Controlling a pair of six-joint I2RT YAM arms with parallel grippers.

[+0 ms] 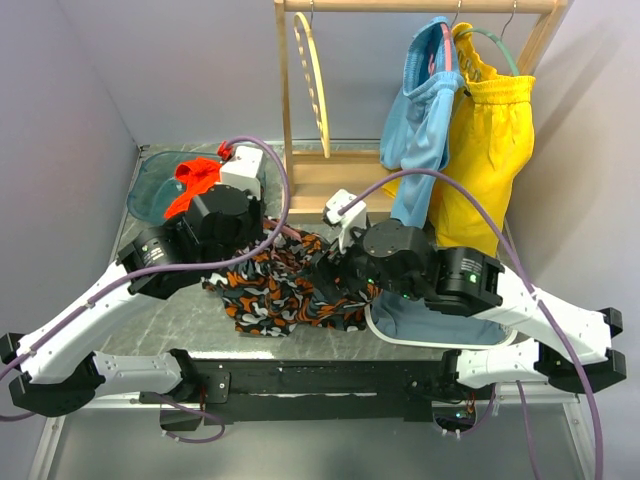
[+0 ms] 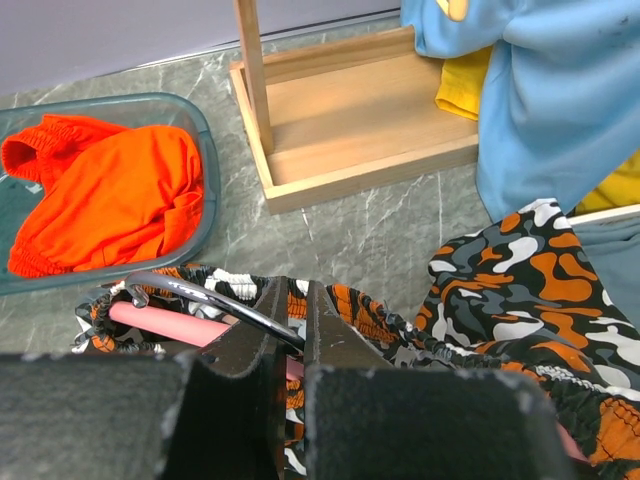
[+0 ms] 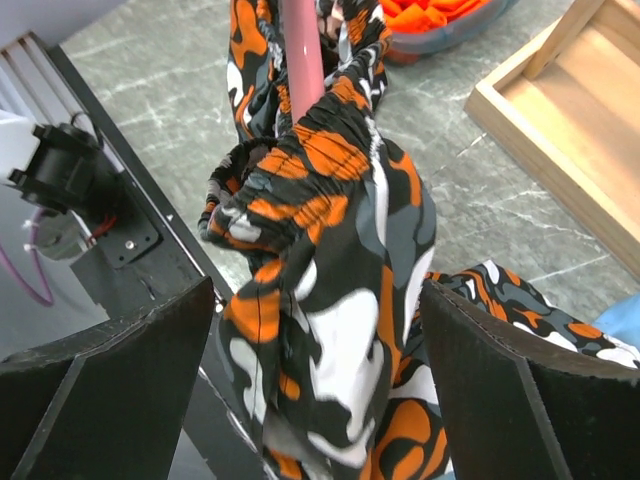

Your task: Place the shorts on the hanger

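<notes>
Two end effectors share the threading step. The left end effector [image 2: 292, 330] is clamped on the hanger [image 2: 165, 325] beside its hook [image 2: 190, 290], high over the surface [image 2: 400, 220]. The right end effector [image 3: 315, 310] is spread wide, wrist tilted down, with the shorts [image 3: 330, 210] bunched on the pink bar between its fingers [image 3: 120, 380]. Next, I judge, the right must close on the waistband and draw it along.

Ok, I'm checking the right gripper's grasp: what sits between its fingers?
In the right wrist view, the shorts hang bunched between the spread fingers of the right gripper, gathered around the pink bar of the hanger.
</notes>
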